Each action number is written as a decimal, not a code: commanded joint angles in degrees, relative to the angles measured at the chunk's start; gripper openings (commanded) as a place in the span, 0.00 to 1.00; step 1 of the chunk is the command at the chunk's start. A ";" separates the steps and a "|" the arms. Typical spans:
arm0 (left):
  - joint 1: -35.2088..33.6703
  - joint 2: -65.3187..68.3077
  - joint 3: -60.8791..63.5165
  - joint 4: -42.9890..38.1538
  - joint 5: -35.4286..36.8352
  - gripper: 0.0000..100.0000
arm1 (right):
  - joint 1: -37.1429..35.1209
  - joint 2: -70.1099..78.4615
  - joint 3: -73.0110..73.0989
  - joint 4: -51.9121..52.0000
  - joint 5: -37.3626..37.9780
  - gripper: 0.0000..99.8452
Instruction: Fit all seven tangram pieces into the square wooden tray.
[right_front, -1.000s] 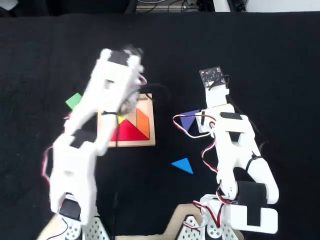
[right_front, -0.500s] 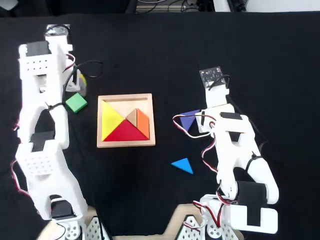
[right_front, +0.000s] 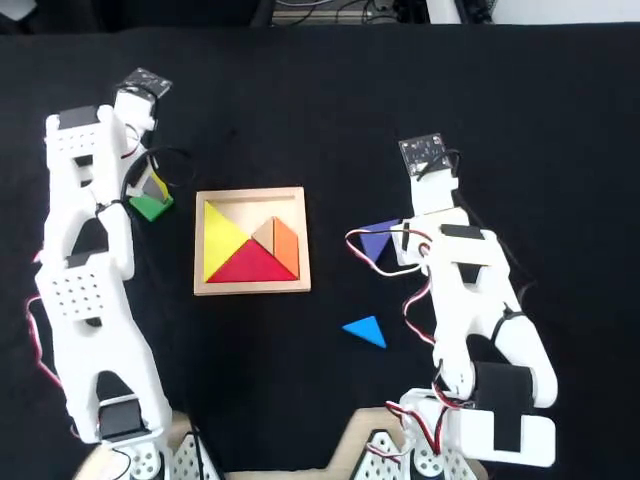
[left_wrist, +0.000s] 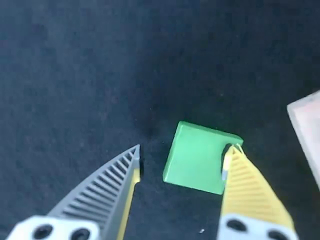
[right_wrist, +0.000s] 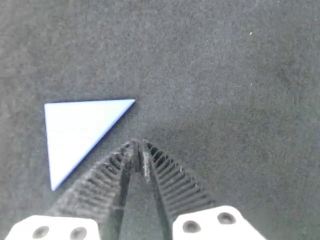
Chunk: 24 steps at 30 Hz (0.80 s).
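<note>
Black worktop (right_front: 560, 120). Tray (right_front: 250, 192) sits centre-left in the high view, partly filled. My left tool (left_wrist: 186, 148) is spread wide and empty over the green square (left_wrist: 202, 157), which lies flat just left of the tray. The square is off-centre, one edge under a fingertip, so I'd probably shift before closing. Right tool (right_wrist: 138, 146) is closed and empty beside the purple triangle (right_wrist: 70, 130).

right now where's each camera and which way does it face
High view: fixed overhead, looking down on tray, left arm, right arm.
Left wrist view: on left arm, looking down past open left gripper at green square.
Right wrist view: on right arm, looking down past shut right gripper, triangle beside.
Shared: high and left wrist both show green square.
</note>
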 joint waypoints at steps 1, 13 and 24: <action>1.36 2.81 -5.14 4.92 -6.86 0.26 | -1.05 -0.04 -0.13 -0.97 0.00 0.01; 1.27 3.96 -19.03 15.82 -12.31 0.26 | -1.05 -0.04 -0.13 -0.97 0.00 0.01; 1.89 11.96 -19.74 10.64 -10.64 0.26 | -1.05 -0.04 -0.13 -0.97 0.00 0.01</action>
